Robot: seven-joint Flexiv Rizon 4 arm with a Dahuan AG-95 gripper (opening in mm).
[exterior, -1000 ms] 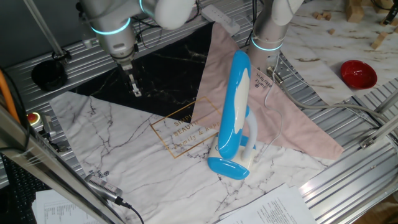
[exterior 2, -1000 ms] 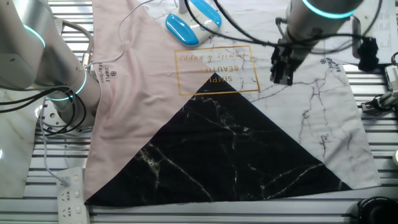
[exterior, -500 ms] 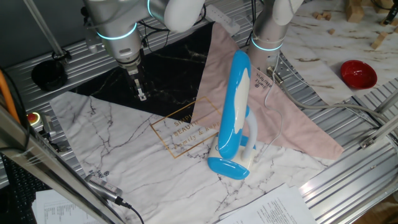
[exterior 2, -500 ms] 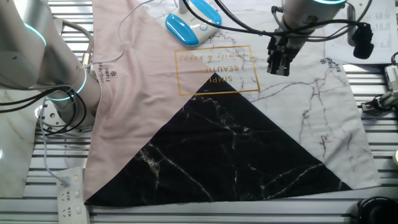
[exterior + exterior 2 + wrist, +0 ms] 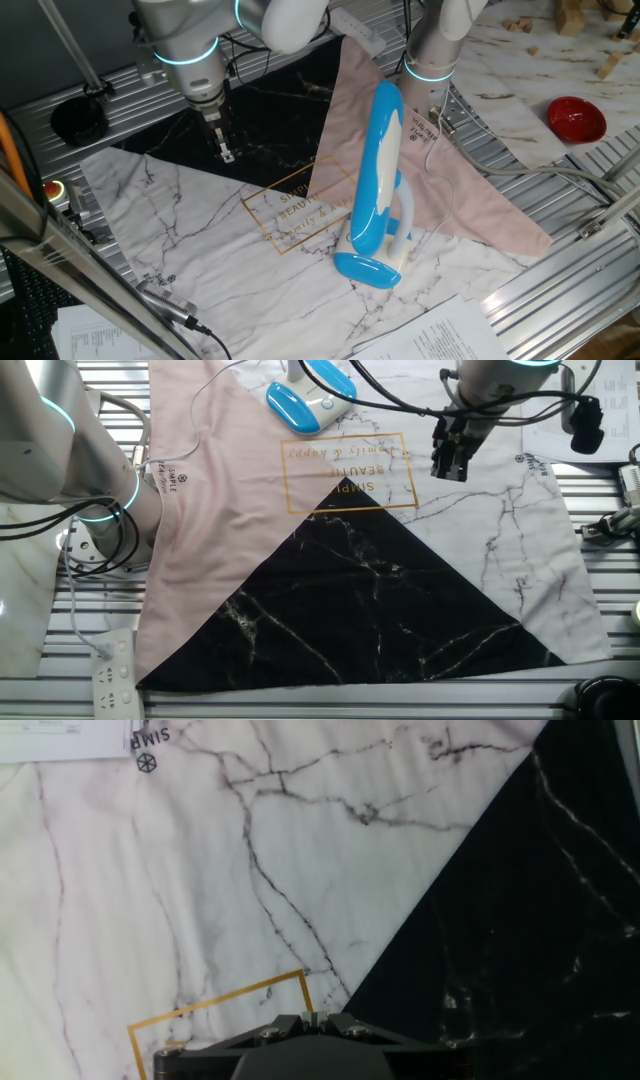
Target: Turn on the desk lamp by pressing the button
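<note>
The desk lamp stands folded on the marble-print cloth, its long blue and white head (image 5: 381, 160) leaning over the oval blue base (image 5: 365, 268). In the other fixed view only the base (image 5: 292, 406) and part of the head (image 5: 330, 377) show at the top edge. My gripper (image 5: 226, 152) hangs above the cloth near the line between white and black marble, well left of the lamp; it also shows in the other fixed view (image 5: 447, 465). In the hand view the fingertips (image 5: 320, 1017) touch each other, shut and empty. The lamp is out of the hand view.
A second arm (image 5: 435, 50) stands behind the lamp on the pink cloth (image 5: 470, 190). A red bowl (image 5: 576, 117) sits at the far right. Papers (image 5: 440, 335) lie at the front edge. A power strip (image 5: 113, 675) and cables lie beside the cloth.
Since one second ago my gripper has moved a little towards the lamp's side of the cloth. In the last half second it has hardly moved. The lamp has not moved.
</note>
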